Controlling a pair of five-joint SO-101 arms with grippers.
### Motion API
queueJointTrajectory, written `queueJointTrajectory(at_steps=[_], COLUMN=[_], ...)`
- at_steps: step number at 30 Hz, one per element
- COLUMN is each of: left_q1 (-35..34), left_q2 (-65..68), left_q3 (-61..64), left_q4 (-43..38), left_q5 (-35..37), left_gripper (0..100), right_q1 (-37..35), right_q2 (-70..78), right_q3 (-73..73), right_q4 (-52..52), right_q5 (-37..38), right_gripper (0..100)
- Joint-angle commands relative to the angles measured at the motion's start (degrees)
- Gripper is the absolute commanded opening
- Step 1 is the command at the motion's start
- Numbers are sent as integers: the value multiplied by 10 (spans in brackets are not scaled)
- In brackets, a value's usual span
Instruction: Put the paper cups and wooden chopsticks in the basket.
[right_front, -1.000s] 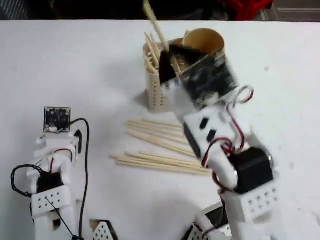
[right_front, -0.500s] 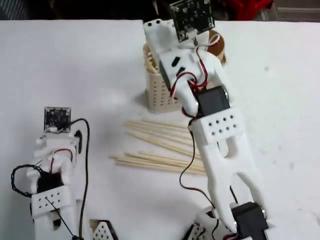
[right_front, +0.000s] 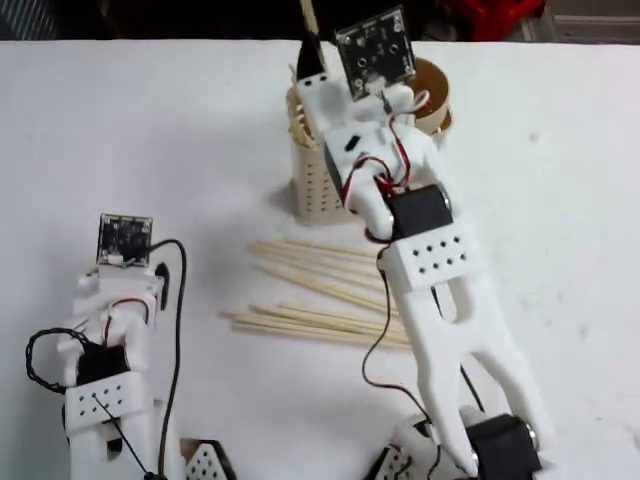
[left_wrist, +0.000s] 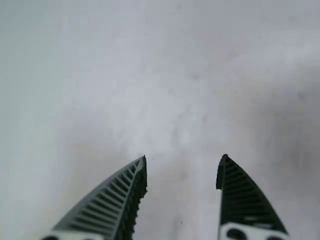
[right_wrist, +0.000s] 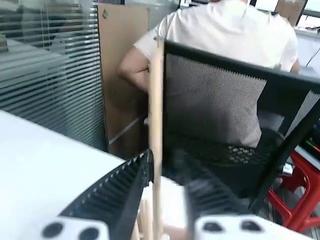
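Note:
A white perforated basket (right_front: 318, 187) stands at the table's far middle with several wooden chopsticks upright in it. A brown paper cup (right_front: 432, 88) shows behind the right arm at the basket's right side. My right gripper (right_front: 312, 55) is stretched over the basket, shut on one chopstick (right_front: 307, 18) that points up and away. In the right wrist view the gripper (right_wrist: 165, 185) pinches that chopstick (right_wrist: 156, 110) upright. Several loose chopsticks (right_front: 320, 295) lie flat on the table in front of the basket. My left gripper (left_wrist: 182, 167) is open over bare table.
The left arm (right_front: 110, 340) sits folded at the near left with a black cable looping beside it. White table (right_front: 150, 130) spreads to the left and right of the basket. A black mesh chair (right_wrist: 225, 115) stands beyond the table's far edge.
The right arm swung up from a tilted pose and stretched out over the basket, carrying the chopstick. The left arm's wrist shifted slightly.

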Motion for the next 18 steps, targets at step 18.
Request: queueJointTrajectory(at_steps=[18], left_q1=[8], left_q2=[-7], left_q3=[-2], left_q4=[-14], left_q5=[-5], left_gripper=[234], right_q1=[-62], right_q2=[-264], right_q3=[200], right_q4=[471], right_q5=[162], right_gripper=[137])
